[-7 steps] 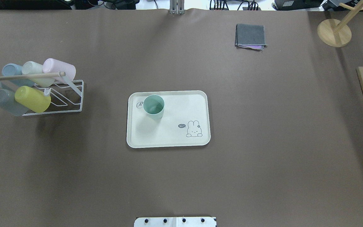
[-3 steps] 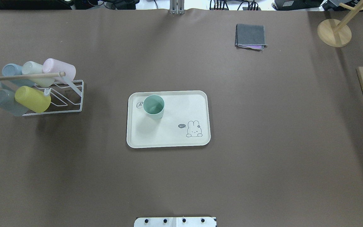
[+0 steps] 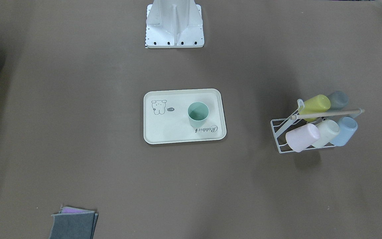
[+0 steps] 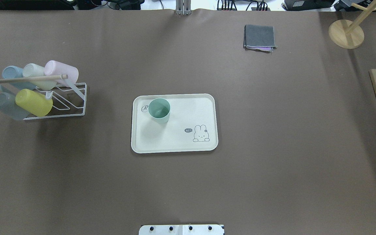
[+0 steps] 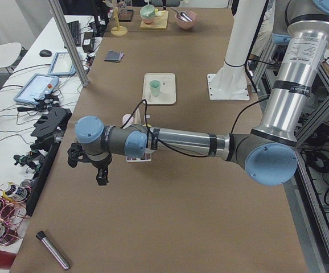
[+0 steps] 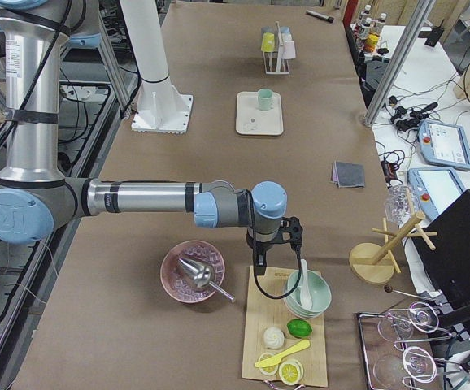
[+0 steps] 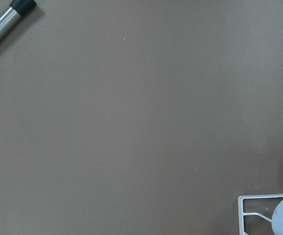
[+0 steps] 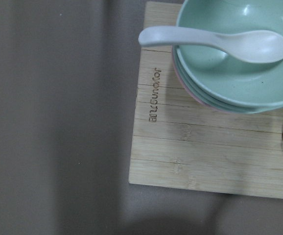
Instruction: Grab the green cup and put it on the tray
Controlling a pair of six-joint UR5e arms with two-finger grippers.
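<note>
The green cup (image 4: 159,110) is seen upright and empty on the tray (image 4: 181,145) at the table's middle. Five tilted cups are held in a wire rack (image 4: 85,99) near the table's left end. A white spoon (image 8: 205,39) is laid across stacked bowls (image 8: 205,61) at the right end. The left gripper (image 5: 102,177) is held over the left end and the right gripper (image 6: 258,264) over the right end, both well apart from the cup. Both are spread.

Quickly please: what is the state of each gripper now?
Left gripper: open.
Right gripper: open.
</note>
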